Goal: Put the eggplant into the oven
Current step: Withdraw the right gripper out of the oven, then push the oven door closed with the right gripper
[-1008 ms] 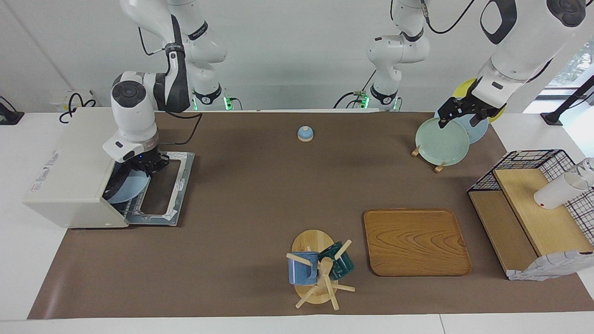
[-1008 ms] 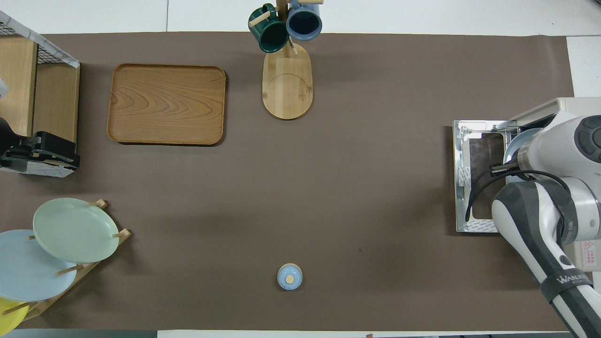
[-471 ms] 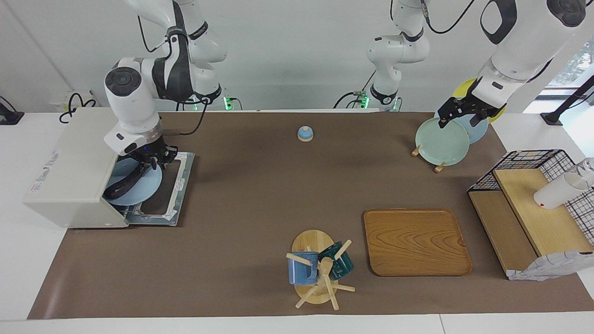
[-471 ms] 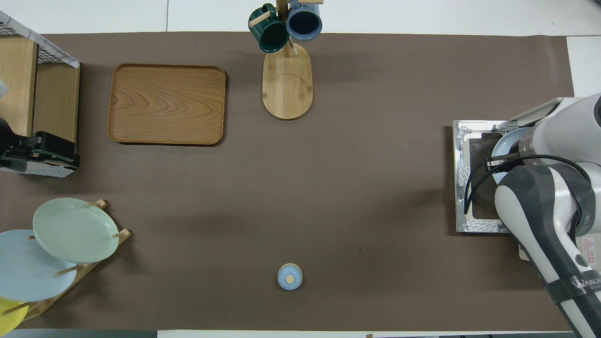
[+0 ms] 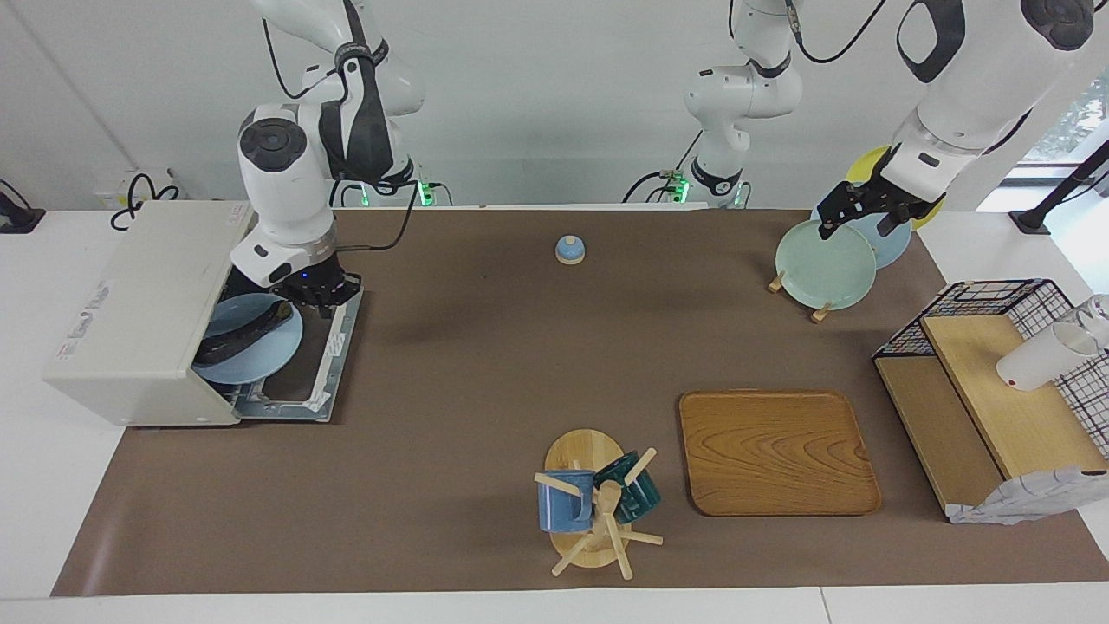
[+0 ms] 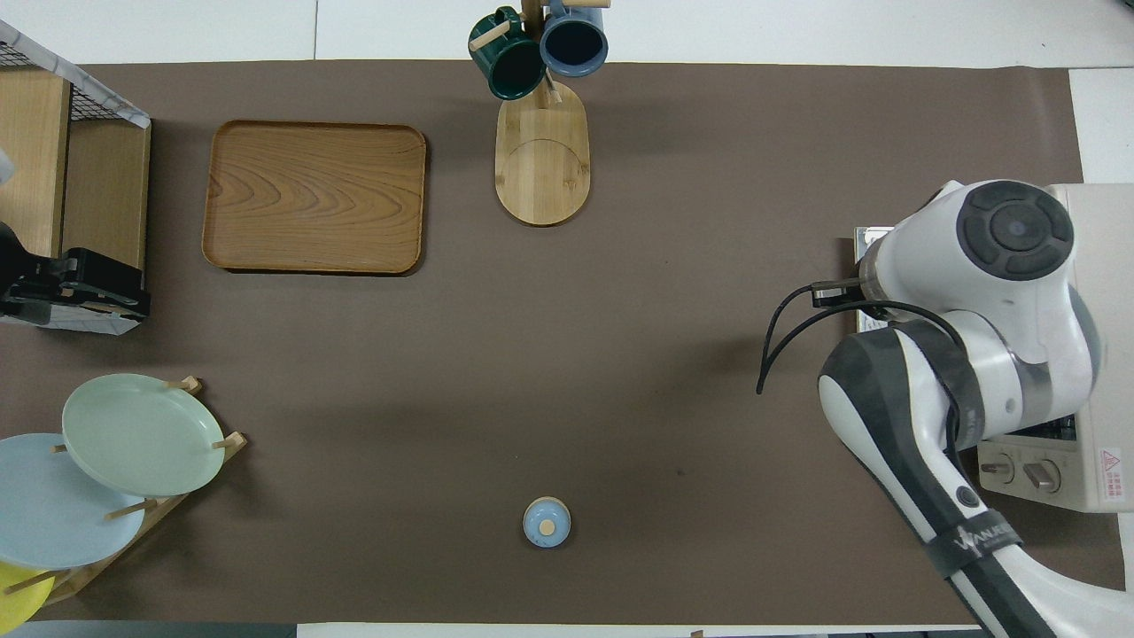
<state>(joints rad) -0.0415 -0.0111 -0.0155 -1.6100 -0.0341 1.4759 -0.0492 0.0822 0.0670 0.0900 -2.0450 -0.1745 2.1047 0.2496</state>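
The off-white oven (image 5: 139, 303) (image 6: 1103, 266) stands at the right arm's end of the table, its door (image 5: 336, 360) folded down flat. A light blue plate (image 5: 260, 362) sits half in the oven's mouth. The dark eggplant (image 5: 245, 334) lies across that plate. My right gripper (image 5: 319, 296) hangs shut just over the door's outer edge, beside the eggplant's outer end, with nothing seen in it. In the overhead view the right arm hides the door, plate and eggplant. My left gripper (image 5: 866, 217) (image 6: 124, 297) waits open over the plate rack.
A rack of plates (image 5: 825, 264) and a wire-and-wood shelf (image 5: 979, 390) stand at the left arm's end. A wooden tray (image 5: 775, 451), a mug tree with two mugs (image 5: 593, 503) and a small blue bell (image 5: 569, 250) occupy the middle.
The right gripper has lifted out of the oven mouth and drawn back over the door, closing as it went. The eggplant now lies on the plate. The left arm has not moved.
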